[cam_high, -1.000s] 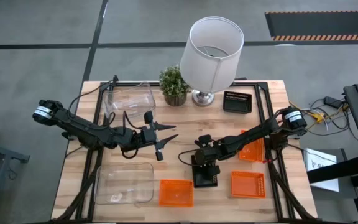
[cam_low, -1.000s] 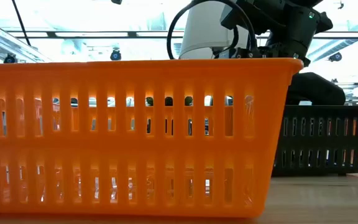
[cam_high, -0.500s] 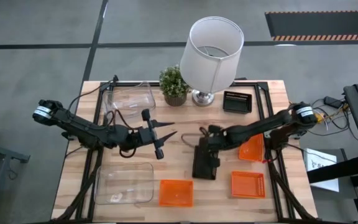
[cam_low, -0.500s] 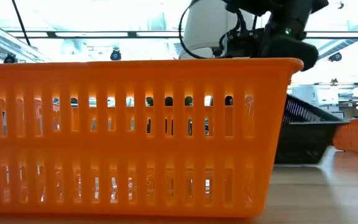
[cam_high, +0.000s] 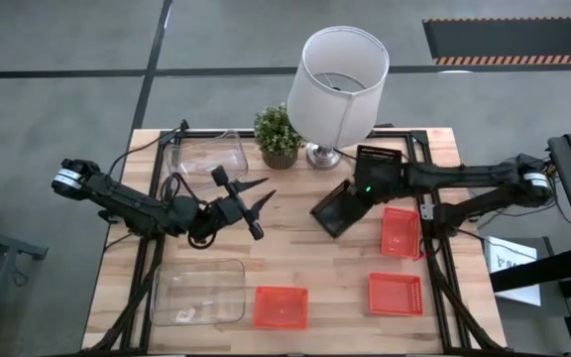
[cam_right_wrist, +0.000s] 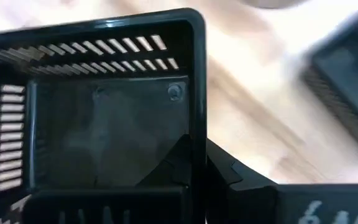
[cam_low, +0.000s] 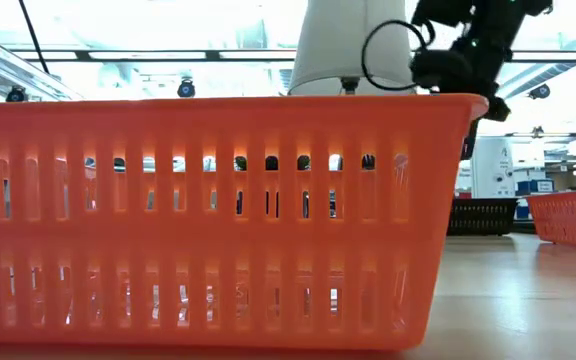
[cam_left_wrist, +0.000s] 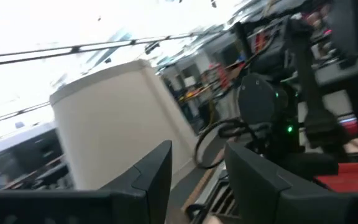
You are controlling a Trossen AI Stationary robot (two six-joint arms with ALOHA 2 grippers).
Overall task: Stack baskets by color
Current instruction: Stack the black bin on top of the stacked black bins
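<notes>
black basket (cam_high: 337, 210) | pinched by its rim in right gripper (cam_high: 361, 194), hanging tilted | second black basket (cam_high: 379, 161) just beyond, toward table's (cam_high: 295, 268) far edge | right arm nearer | left gripper (cam_high: 251, 203) part open, holding nothing

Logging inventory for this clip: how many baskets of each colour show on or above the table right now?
Orange baskets: 3
Black baskets: 2 seen, one held tilted in the right claw, one by the lamp base; a nested third cannot be ruled out
Clear bins: 2 seen
Total: 7

Black basket (cam_right_wrist: 104, 124) cut off, blurred
</notes>
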